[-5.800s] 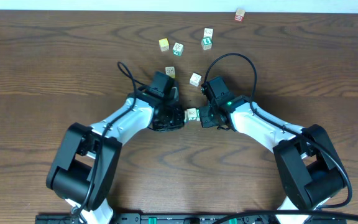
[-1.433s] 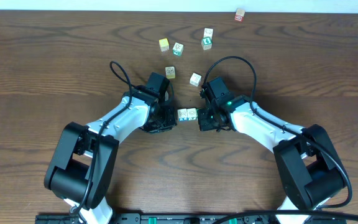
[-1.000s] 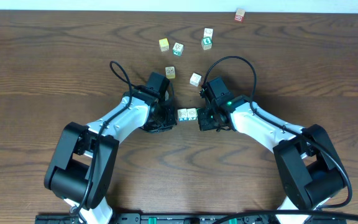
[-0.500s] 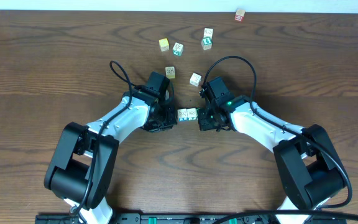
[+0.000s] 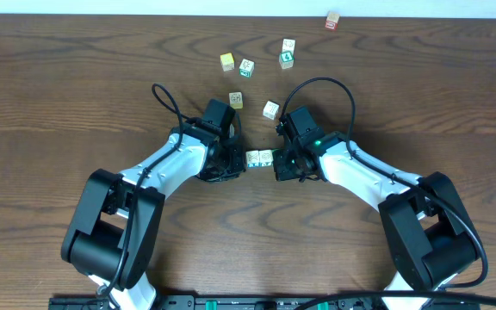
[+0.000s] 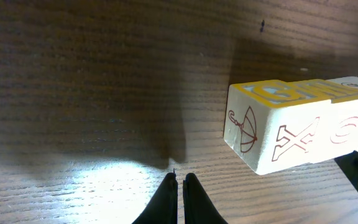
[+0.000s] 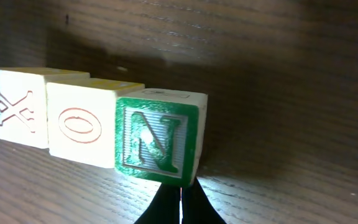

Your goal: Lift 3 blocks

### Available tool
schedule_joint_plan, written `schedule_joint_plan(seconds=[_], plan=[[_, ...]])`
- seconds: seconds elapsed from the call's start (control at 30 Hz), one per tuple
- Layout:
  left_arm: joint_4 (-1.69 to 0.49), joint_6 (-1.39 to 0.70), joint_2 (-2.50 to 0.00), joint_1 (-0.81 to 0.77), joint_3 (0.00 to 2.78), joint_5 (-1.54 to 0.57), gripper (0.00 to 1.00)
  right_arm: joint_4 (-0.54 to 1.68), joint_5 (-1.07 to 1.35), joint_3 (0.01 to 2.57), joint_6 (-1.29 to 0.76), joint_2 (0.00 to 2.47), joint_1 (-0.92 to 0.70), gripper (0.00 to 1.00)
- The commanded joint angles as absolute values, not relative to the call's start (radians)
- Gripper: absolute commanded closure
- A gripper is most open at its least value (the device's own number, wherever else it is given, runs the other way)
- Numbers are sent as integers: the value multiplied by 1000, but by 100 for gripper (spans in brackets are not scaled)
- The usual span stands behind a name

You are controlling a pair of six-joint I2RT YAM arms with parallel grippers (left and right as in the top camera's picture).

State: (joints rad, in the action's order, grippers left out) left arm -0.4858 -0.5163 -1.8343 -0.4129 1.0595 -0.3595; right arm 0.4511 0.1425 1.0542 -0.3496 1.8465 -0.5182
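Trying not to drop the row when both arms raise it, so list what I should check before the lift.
1. The row of three pale wooden alphabet cubes is touching, with no gaps: ok.
2. The left claw is shut: ok.
3. The right claw is shut: ok.
4. The right claw is lined up on the green N cube: ok.
5. The left claw is pressing the red-lettered X cube: cannot tell; the cube sits off to one side of the tips.
6. The row is clear of the dark wooden table: not yet.
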Motion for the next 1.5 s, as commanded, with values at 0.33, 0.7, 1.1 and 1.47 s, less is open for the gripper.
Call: schedule_joint_plan(seconds=[0.33, 0.7, 1.1, 1.47], plan=[[-484, -456, -1817, -409, 1062, -319, 93, 582, 59, 1051, -389, 1859, -500, 99], [-360, -430, -1817, -409, 1062, -223, 93, 493, 61, 1051, -260, 1859, -432, 94], [-289, -411, -1841, -409, 1062, -223, 93, 399, 126, 1051, -208, 1859, -434, 99], [-289, -412, -1874, -409, 1062, -223, 93, 368, 126, 1051, -208, 1859, -434, 99]])
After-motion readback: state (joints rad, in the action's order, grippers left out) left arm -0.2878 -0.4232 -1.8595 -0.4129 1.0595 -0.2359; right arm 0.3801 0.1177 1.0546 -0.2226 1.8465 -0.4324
